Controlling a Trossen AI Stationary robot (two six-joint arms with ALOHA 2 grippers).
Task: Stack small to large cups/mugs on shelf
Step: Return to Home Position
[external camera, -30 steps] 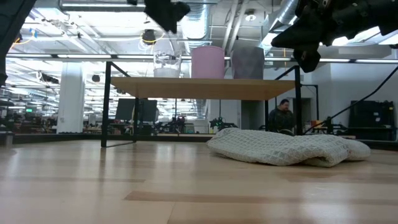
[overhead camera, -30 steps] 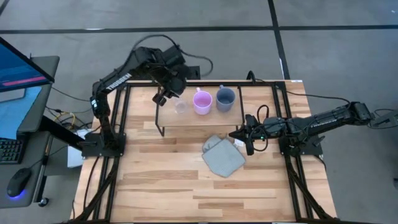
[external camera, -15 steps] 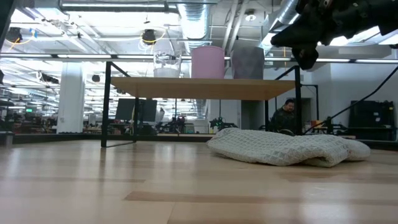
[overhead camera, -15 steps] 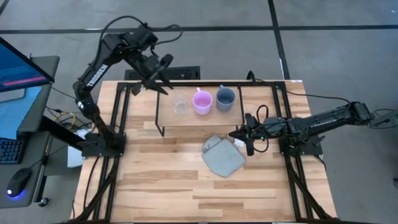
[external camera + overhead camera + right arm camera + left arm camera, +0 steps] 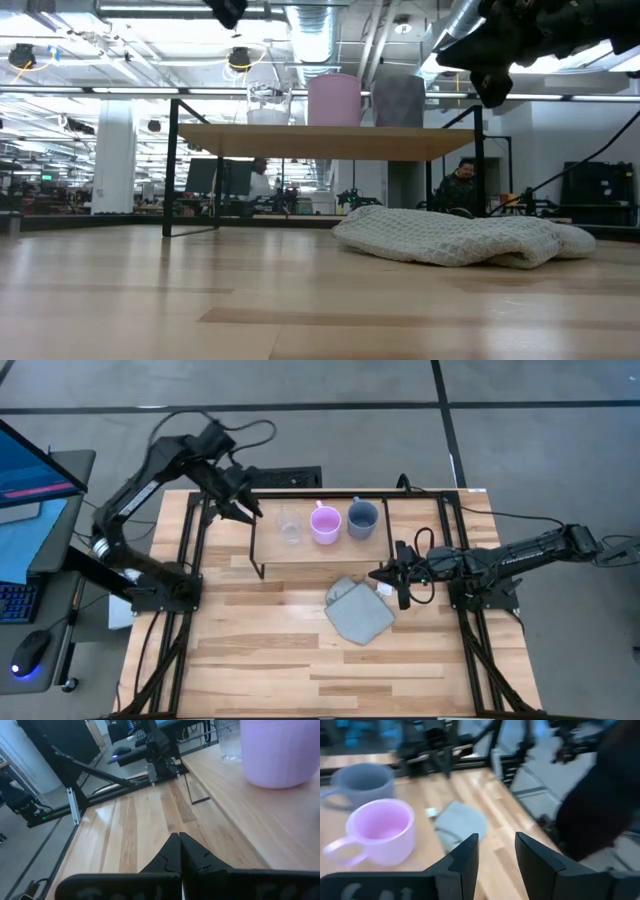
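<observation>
Three vessels upright in a row on the shelf [image 5: 310,553]: clear glass cup [image 5: 290,525], pink mug [image 5: 325,523], blue-grey mug [image 5: 362,518]; placing looks done, I reckon only parking the arms is left; left gripper [image 5: 243,508] released, empty, raised near the glass end; right gripper [image 5: 383,575] pinched closed on nothing, by the grey-green cloth [image 5: 358,612]; white lettering on the left arm, too small to read.

Slatted wooden tabletop [image 5: 300,670] with a crumpled grey-green cloth [image 5: 359,612] near its middle, toward the right edge. Beyond the left edge: monitor [image 5: 30,465], keyboard [image 5: 12,600], mouse [image 5: 30,650]. Low view: a person [image 5: 458,187] in the room behind.
</observation>
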